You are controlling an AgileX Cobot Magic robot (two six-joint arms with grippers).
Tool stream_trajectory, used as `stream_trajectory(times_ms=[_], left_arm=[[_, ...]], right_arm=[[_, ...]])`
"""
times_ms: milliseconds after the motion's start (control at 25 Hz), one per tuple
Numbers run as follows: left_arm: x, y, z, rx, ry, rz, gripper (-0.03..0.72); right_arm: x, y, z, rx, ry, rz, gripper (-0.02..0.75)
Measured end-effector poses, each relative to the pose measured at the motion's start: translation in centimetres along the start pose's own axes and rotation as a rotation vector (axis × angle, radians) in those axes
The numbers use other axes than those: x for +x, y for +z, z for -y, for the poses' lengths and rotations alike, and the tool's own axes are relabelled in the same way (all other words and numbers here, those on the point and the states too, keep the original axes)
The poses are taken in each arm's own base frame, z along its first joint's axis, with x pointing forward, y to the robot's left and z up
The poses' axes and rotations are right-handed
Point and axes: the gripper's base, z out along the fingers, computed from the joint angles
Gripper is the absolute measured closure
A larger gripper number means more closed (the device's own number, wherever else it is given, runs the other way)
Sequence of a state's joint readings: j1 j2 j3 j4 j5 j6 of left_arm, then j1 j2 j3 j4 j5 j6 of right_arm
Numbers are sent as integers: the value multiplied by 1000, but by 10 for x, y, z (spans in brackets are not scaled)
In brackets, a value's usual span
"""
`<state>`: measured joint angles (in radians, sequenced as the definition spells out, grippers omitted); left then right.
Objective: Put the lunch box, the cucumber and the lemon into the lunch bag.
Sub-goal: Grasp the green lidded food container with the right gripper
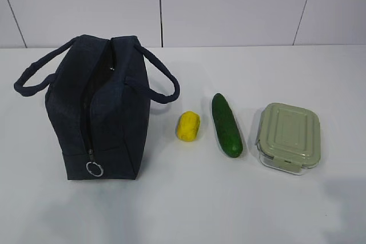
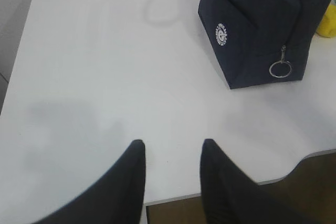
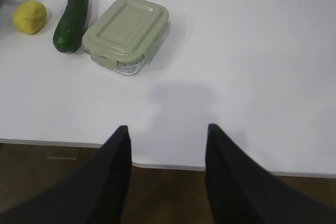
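Dark navy fabric lunch bag upright at table left, zipper looks open, silver ring pull at low end; contents not visible. Bright yellow ridged lemon, dark green cucumber, clear glass lunch box with sage-green lid in row right of bag, apart, none inside; likely staged for right arm. Box lid on, contents unseen. Left gripper parted, empty, over bare table near edge. Right gripper wider, empty, short of box.

Exterior camera slants down at the table; both wrist cameras look inward from its front edge.
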<state>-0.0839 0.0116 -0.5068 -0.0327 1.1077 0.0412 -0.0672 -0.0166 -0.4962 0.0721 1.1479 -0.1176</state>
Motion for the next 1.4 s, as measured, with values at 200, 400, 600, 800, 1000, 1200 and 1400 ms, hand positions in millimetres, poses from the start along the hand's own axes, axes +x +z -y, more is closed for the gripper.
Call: stream_trajectory(times_ms=[200, 400, 600, 800, 1000, 1200, 1400], left_arm=[[0, 0, 0, 0, 0, 0, 449], [0, 0, 0, 0, 0, 0, 450], [0, 0, 0, 0, 0, 0, 450], [0, 0, 0, 0, 0, 0, 449], [0, 0, -1, -13, 7, -1, 449], [0, 0, -4, -40, 20, -2, 450], [0, 0, -4, -49, 25, -2, 450]], right_arm=[[0, 0, 0, 0, 0, 0, 389], [0, 0, 0, -1, 0, 0, 389], [0, 0, 0, -1, 0, 0, 388], [-4, -3, -1, -11, 11, 32, 388], [-13, 8, -4, -70, 99, -48, 388], [-35, 35, -6, -120, 204, -200, 388], [-65, 64, -7, -177, 333, -278, 389]])
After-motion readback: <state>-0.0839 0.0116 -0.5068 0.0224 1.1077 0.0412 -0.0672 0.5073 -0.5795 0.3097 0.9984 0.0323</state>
